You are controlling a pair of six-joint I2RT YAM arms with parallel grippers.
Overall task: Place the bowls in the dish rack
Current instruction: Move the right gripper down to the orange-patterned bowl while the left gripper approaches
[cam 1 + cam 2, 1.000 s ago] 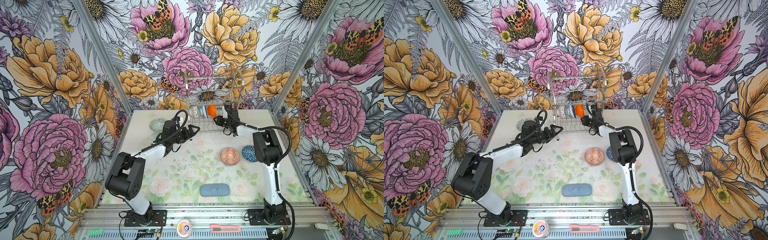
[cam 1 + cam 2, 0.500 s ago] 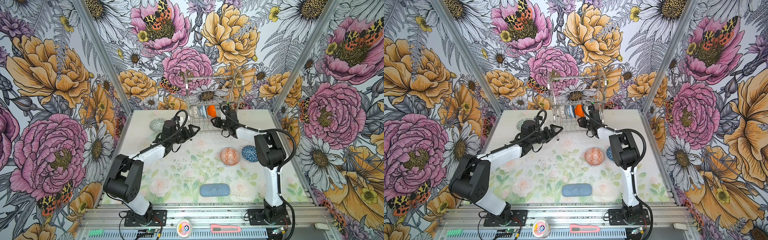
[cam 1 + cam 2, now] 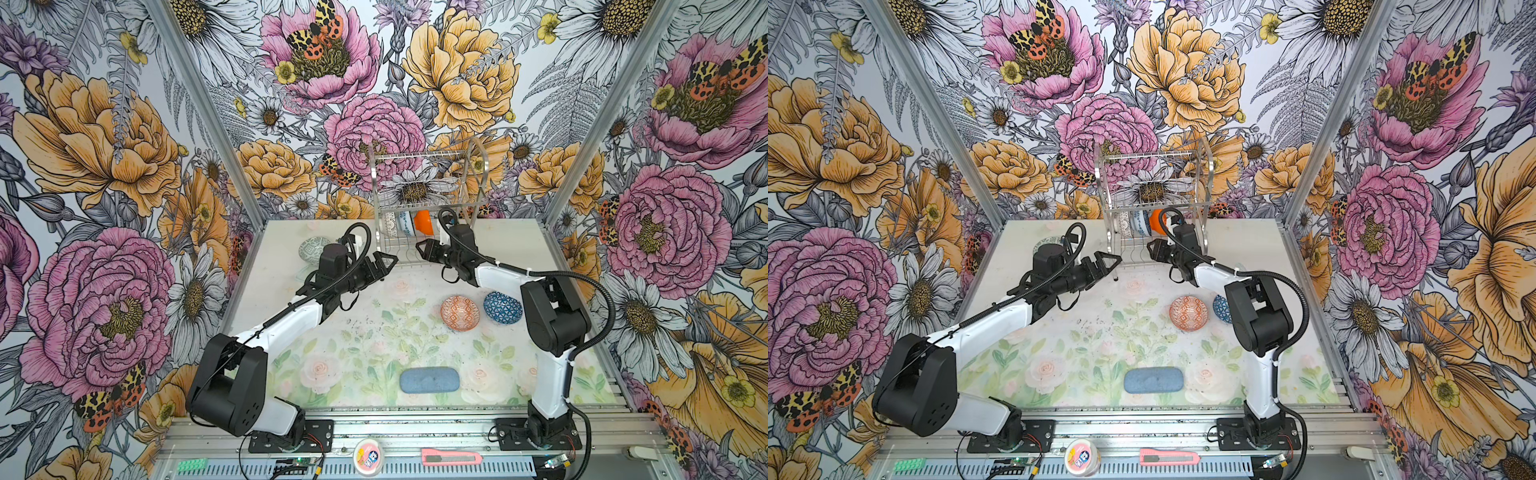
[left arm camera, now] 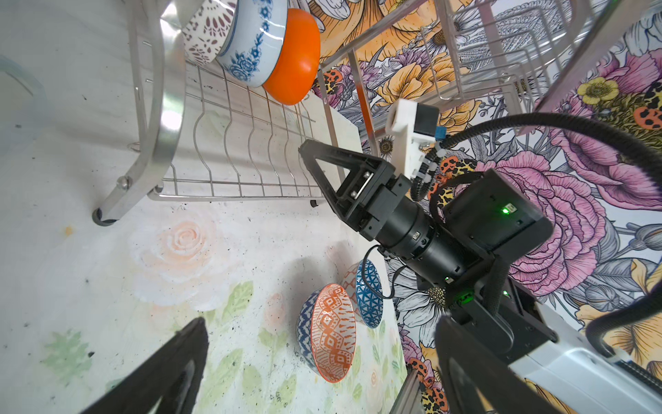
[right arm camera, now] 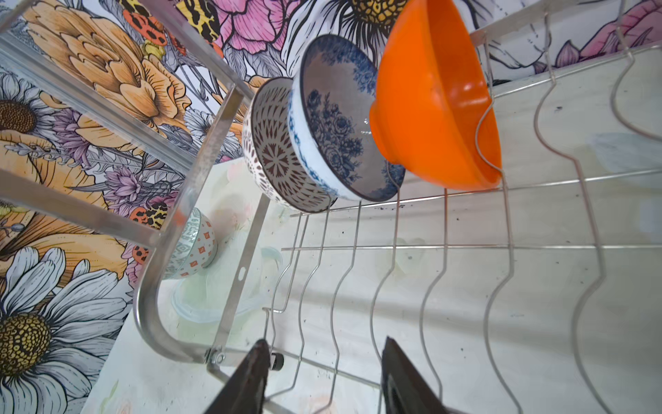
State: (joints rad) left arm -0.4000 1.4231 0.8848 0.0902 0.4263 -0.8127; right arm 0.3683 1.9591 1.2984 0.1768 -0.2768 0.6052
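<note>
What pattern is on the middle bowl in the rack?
Blue flowers on the white round bowl, clearest in the right wrist view.

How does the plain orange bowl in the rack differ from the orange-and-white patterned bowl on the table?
The plain glossy orange bowl stands on edge in the lower tier of the silver wire dish rack; the orange-white geometric bowl sits mouth-up on the table. The orange bowl is one solid colour; the geometric bowl is patterned. Both are small and round.

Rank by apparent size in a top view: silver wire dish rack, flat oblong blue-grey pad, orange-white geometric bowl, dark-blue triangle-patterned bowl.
1. silver wire dish rack
2. flat oblong blue-grey pad
3. orange-white geometric bowl and dark-blue triangle-patterned bowl look alike; unranked.
</note>
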